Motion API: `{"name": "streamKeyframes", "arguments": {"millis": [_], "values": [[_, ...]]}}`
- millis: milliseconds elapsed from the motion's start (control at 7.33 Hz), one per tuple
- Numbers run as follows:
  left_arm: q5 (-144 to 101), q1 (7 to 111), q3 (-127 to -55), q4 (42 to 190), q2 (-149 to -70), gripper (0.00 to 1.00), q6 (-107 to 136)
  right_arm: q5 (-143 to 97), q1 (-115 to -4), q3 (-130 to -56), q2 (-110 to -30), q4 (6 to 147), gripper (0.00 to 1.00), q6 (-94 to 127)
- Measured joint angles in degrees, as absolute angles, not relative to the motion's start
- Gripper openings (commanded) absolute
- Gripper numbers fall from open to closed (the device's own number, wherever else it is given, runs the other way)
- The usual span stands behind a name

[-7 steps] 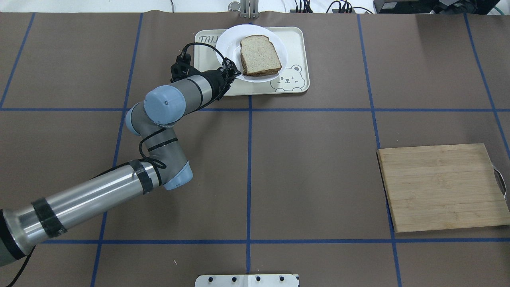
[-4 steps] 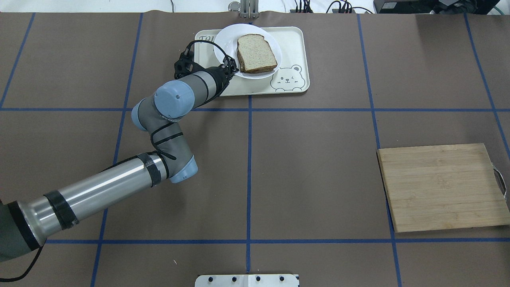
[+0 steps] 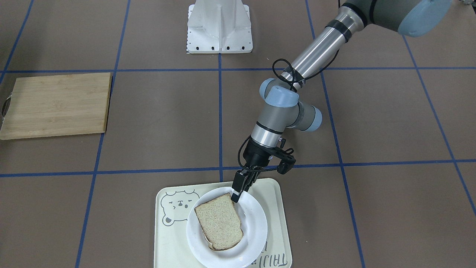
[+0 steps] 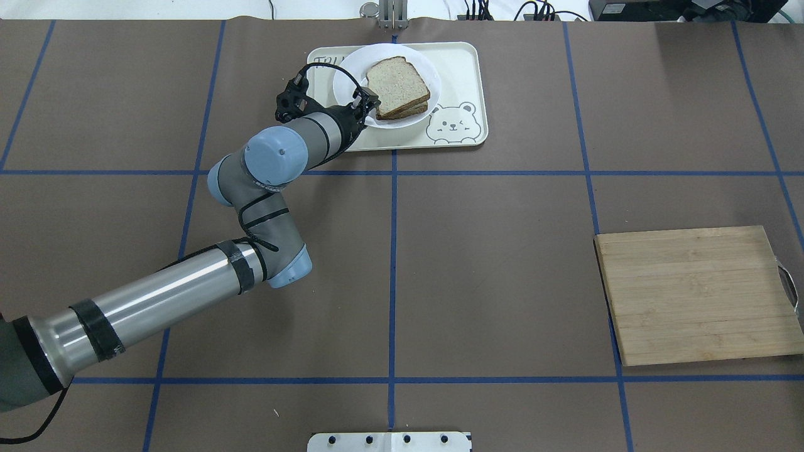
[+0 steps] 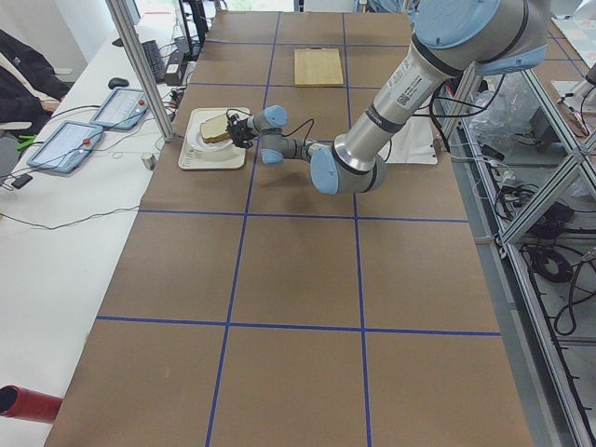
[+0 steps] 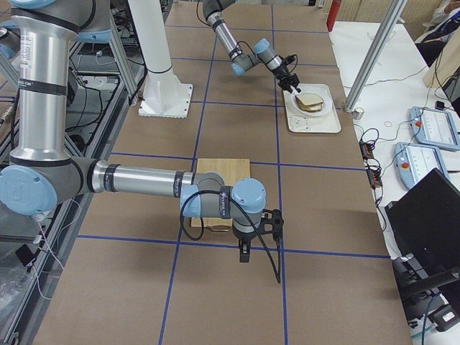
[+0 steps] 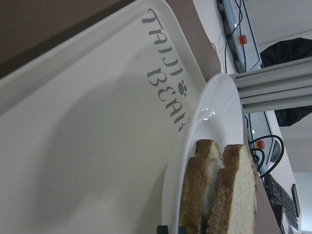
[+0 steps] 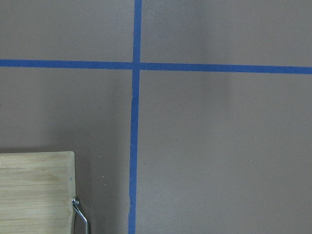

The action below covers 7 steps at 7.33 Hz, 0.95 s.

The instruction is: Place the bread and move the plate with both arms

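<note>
Left tool (image 3: 235, 194) releases plate (image 3: 254, 220) rim (bread (image 3: 219, 221) aboard).

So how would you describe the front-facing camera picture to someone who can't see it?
A silver-grey robot arm reaches in from the upper right, its black two-finger gripper opening at the rim of a round white plate that carries brown-crusted wholemeal bread. The plate is over a cream bear-print tray; a wooden cutting board lies at the far left.
</note>
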<state>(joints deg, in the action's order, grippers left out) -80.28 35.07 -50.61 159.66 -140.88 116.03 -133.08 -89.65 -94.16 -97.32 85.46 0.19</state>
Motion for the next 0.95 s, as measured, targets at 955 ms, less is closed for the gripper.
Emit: {"name": "streamKeyframes", "arguments": {"millis": [955], "values": [[-97.2,39.1,-89.6,131.4,-123.1,0.99,89.3,-133.1,-89.7,-94.0,-97.6,85.4,1.0,0.1]]}}
